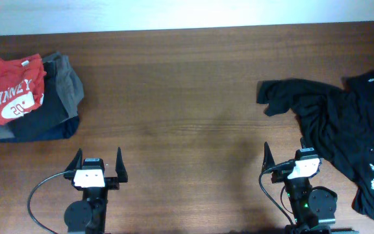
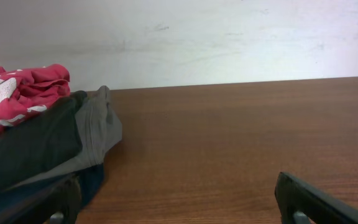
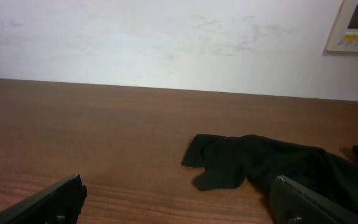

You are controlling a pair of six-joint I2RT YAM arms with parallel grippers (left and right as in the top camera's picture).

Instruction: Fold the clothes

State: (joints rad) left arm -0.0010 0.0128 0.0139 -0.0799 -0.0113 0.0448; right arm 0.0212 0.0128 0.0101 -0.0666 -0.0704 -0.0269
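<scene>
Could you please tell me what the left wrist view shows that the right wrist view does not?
Only the left wrist: the orange-red T-shirt on a stack of grey and dark garments. Only the right wrist: the crumpled black shirt and a wall panel. Both: the wooden table, the white wall and an open, empty gripper, left gripper in one, right gripper in the other.

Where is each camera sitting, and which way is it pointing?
Overhead: above the table, looking down at a slant toward the wall; shows the left end effector and right end effector.
Left wrist: low on the left arm, facing the wall; its open fingers frame the view.
Right wrist: likewise, on the right arm.
Shared: overhead and left wrist both show the red T-shirt; overhead and right wrist, the black shirt.
</scene>
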